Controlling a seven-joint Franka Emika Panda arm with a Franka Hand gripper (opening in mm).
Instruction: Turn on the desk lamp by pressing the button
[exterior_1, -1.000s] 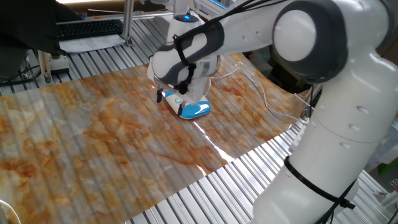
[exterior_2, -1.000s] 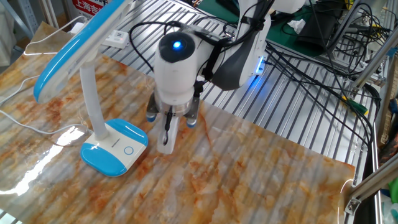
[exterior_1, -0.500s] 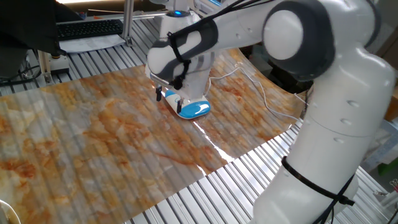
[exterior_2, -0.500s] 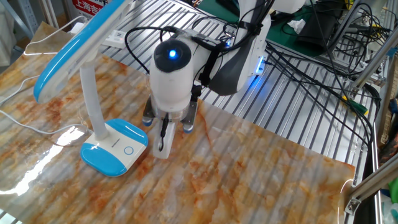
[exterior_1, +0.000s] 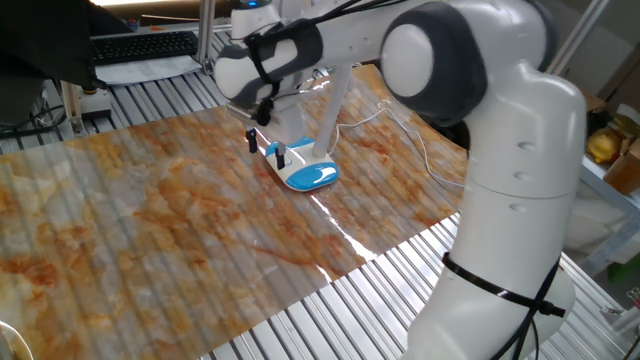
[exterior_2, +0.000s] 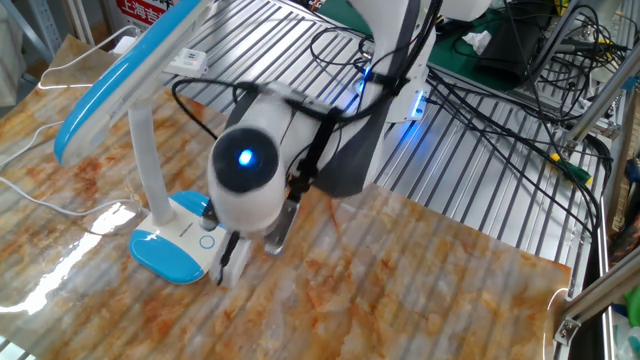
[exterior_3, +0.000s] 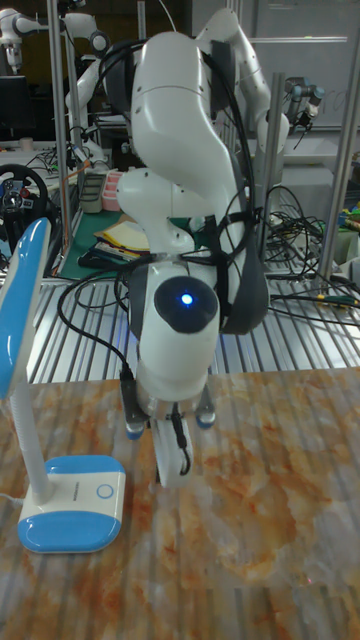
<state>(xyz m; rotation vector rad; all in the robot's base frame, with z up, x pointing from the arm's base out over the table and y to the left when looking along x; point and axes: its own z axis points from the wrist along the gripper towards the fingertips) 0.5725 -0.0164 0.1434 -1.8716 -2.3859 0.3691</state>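
1. The white two-finger gripper (exterior_2: 228, 268) hangs just above the near-right edge of the lamp's base in the other fixed view; its two fingers show apart there, on either side of a pale block.
2. In the tall fixed view the same gripper (exterior_3: 172, 462) is seen to the right of the base, again with its fingers apart on either side of a white piece and no contact to be made out.
3. In one fixed view the gripper (exterior_1: 270, 152) shows only as small dark and blue pieces under the wrist, at the far-left side of the base; whether it touches the base is unclear.
4. The white rounded wrist housing with a glowing blue light (exterior_2: 243, 183) covers much of the base's right side in the other fixed view.
5. The small desk lamp with an oval blue-and-white base and white upright stem (exterior_2: 180, 240) stands on the left part of the orange-and-grey marbled table covering (exterior_2: 420, 290); a round ring mark shows on the white top of the base.
6. Its long blue-and-white head (exterior_2: 115, 75) slants up and away, cut off at the top edge of the picture.
7. A thin white cord (exterior_2: 40, 195) runs left from the base.
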